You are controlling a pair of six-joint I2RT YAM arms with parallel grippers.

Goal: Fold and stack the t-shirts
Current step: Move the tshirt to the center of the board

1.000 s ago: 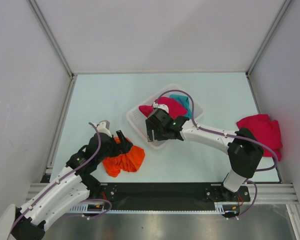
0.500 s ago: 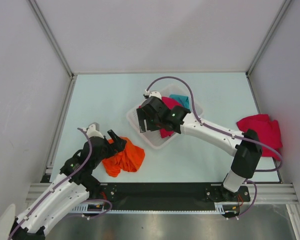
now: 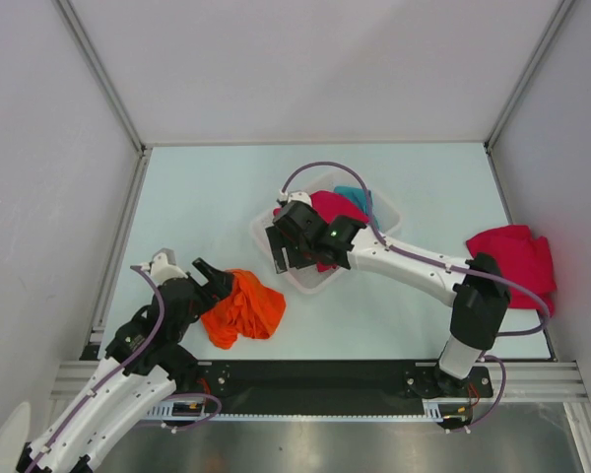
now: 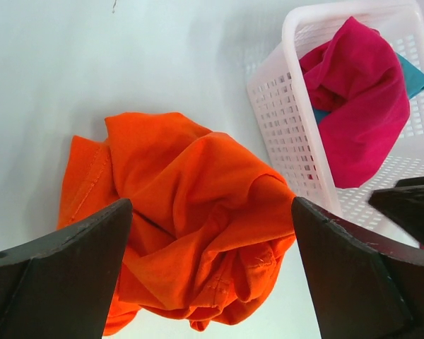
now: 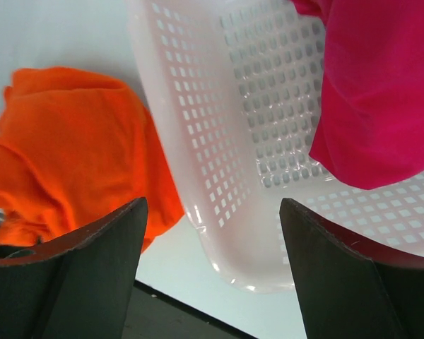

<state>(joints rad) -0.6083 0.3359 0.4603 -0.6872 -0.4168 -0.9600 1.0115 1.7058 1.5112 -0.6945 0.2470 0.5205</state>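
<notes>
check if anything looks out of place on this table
Nothing damaged, but one magenta-red t-shirt lies bunched at the table's far right edge, well apart from the basket, and the orange t-shirt sits crumpled near it.

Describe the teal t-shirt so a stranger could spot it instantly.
Find the white mesh basket in the middle of the table. Inside, at its far side, a teal t-shirt peeks out beneath a magenta t-shirt; nothing else here is blue-green.

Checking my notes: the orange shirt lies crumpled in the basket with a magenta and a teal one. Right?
No. The orange shirt lies crumpled on the table beside the basket, not in it; the left wrist view shows this. The magenta shirt and teal shirt are in it.
</notes>
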